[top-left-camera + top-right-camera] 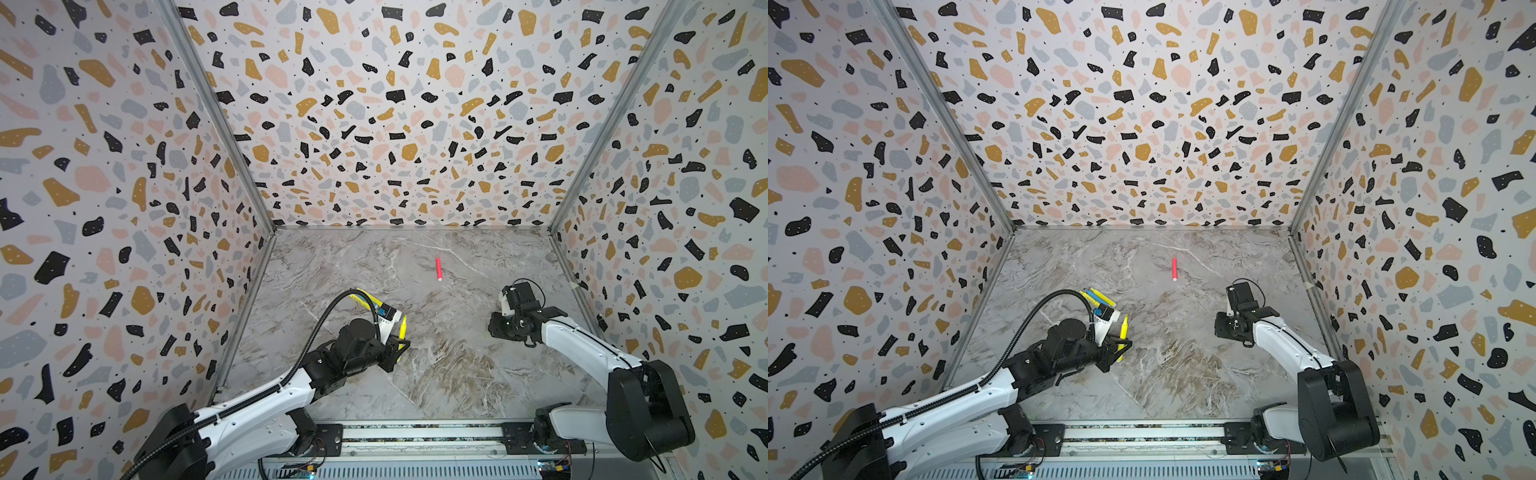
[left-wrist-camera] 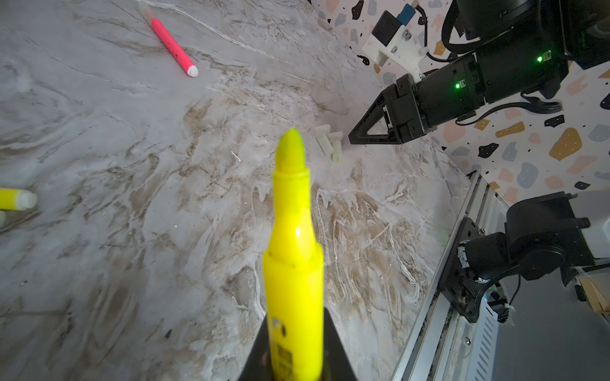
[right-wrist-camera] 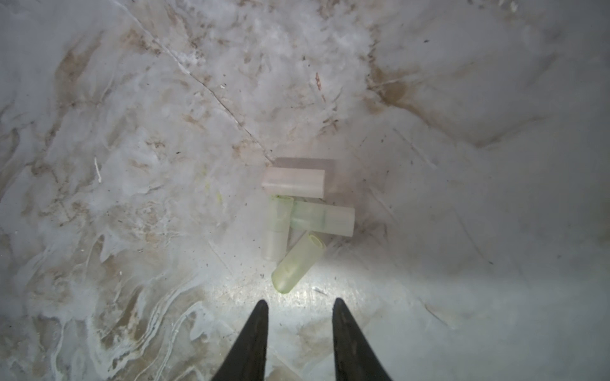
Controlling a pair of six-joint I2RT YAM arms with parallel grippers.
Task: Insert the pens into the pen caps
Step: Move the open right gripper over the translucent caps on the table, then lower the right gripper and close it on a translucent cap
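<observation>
Yellow pen (image 2: 293, 250) is pinched tip-outward in the left end effector (image 1: 400, 348) above the worktop (image 1: 436, 374), presumably to be capped, while the right end effector (image 3: 299, 306) is held spread over the clustered caps (image 3: 297, 224), seemingly to pick one.

Marble table (image 1: 436, 374): pink pen (image 1: 438, 269) far, yellow pen (image 1: 1101, 296) left, four caps (image 3: 321, 221) clustered right.

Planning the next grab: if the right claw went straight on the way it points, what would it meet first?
Most likely the yellow-tinted cap, lying on the table straight ahead of the open right claw; the other caps lie beyond it. Depth is unclear.
</observation>
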